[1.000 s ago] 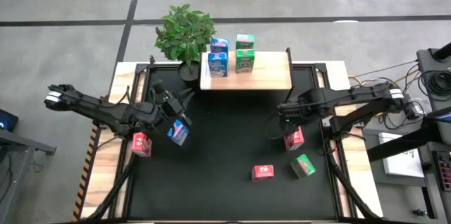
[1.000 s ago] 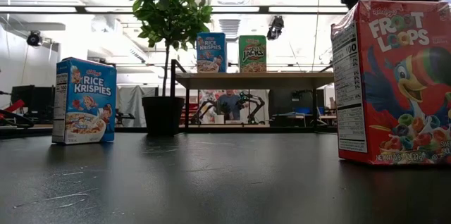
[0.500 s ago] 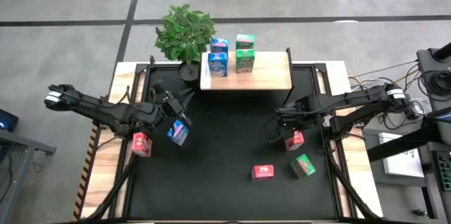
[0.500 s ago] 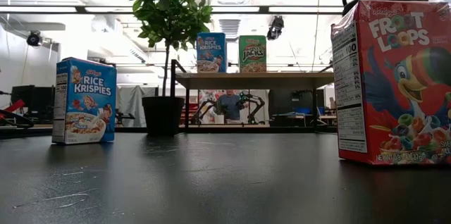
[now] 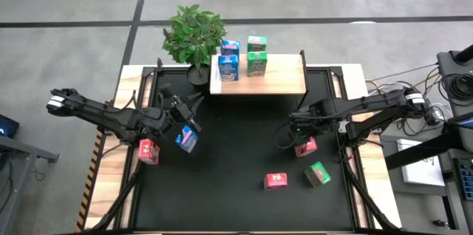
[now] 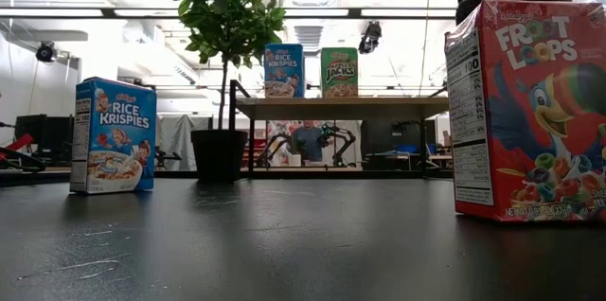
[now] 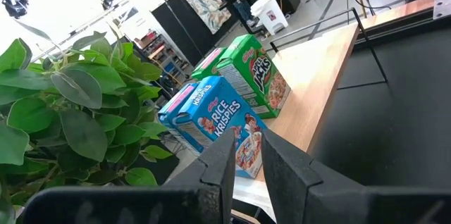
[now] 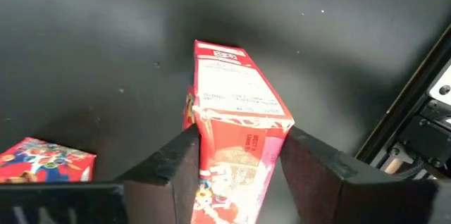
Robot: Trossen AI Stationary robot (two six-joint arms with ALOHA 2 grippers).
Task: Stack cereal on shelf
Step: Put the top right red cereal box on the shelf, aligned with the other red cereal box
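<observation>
An upright red cereal box [image 5: 306,147] stands on the black mat at the right. My right gripper [image 5: 298,131] hangs over it, open, one finger at each side of its top end [image 8: 239,90]. My left gripper [image 5: 191,106] is shut and hovers above a standing blue box [image 5: 187,140]. The wooden shelf [image 5: 284,77] at the far edge carries two blue and two green boxes. Another red box [image 5: 148,150] stands at the left. A red one [image 5: 276,181] and a green one [image 5: 318,174] sit nearer the front. My right gripper comes from above, pointing down, its fingers [image 8: 176,164] at the two sides of the red box's top end [image 8: 243,122]. Whether they touch the box, I cannot tell. The box stands upright on the mat.
A potted plant [image 5: 194,35] stands at the shelf's left end, close to my left arm. The shelf's right half [image 5: 290,80] is bare wood. The middle of the mat [image 5: 236,146] holds no boxes. Raised dark rails run along the mat's left and right sides.
My right gripper has shifted a little toward the near edge and come down over the red box, so its fingers now flank the box top. That box has shifted and turned a little; the others have stayed where they were.
</observation>
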